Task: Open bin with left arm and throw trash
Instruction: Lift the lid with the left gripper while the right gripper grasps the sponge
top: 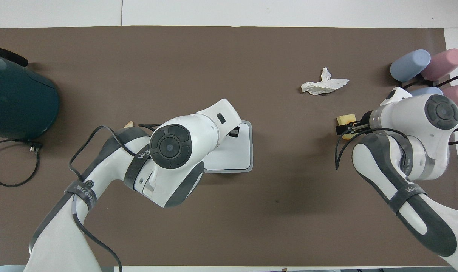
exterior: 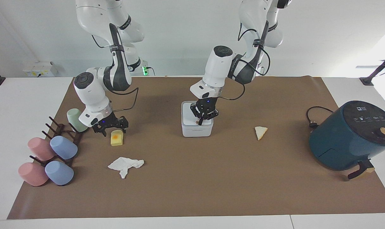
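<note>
The white bin (exterior: 195, 131) stands mid-table with its lid down; it also shows in the overhead view (top: 238, 158). My left gripper (exterior: 200, 122) is shut, its tips down on the lid at the edge farthest from the robots, where the orange dot is; from above, the left gripper (top: 234, 131) is mostly under its arm. My right gripper (exterior: 112, 129) is open, low over the yellow block (exterior: 117, 138), and shows from above too (top: 344, 130), by the yellow block (top: 345, 120). The tissue (exterior: 125, 164) and the cream wedge (exterior: 260, 132) lie loose on the mat.
A dark-teal air fryer (exterior: 348, 136) with its cord stands at the left arm's end. Pastel cups (exterior: 64, 148) on a dark rack (exterior: 57, 128) stand at the right arm's end, close to the right gripper. A brown mat (exterior: 211, 178) covers the table.
</note>
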